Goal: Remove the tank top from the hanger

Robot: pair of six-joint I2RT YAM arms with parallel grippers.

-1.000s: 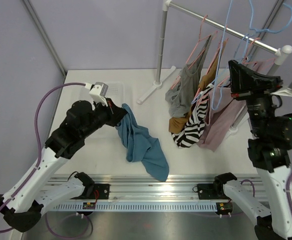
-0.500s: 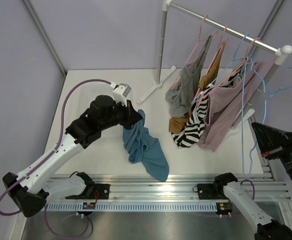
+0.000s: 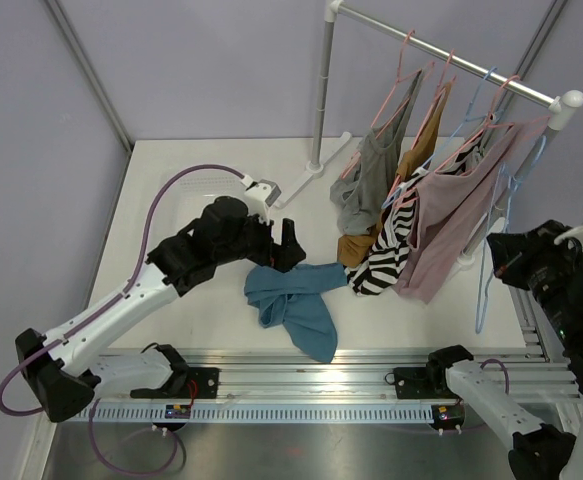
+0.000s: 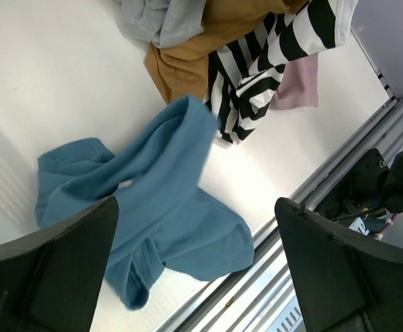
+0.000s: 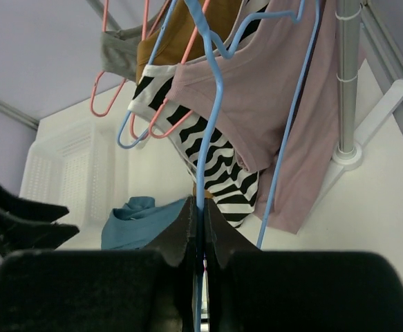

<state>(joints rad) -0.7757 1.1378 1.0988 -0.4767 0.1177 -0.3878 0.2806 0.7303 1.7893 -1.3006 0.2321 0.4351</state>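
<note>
A blue tank top (image 3: 293, 300) is lying crumpled on the white table (image 3: 161, 200), free of any hanger, near the front rail and just to the left of the clothes drooping from the rack. The left gripper (image 3: 289, 245) is hovering well above the top with its two fingers spread wide apart and nothing between them; from the left wrist camera the blue cloth (image 4: 160, 207) is lying below the open fingers (image 4: 56, 263), one fold reaching toward a black-and-white striped garment (image 4: 270, 76). At the right side, the right gripper (image 5: 200, 232) is pinching its fingers tight on the thin wire of an empty blue hanger (image 5: 218, 104), which is hanging down beside the rack's right post (image 3: 561, 110) in the overhead view. On the white rail of the clothes rack (image 3: 441, 55), four garments are hanging on pink and blue hangers: a grey one (image 3: 371, 170), a mustard-brown one (image 3: 411, 160), the striped one and a dusty pink one (image 3: 451, 220), their lower ends resting on the table.
</note>
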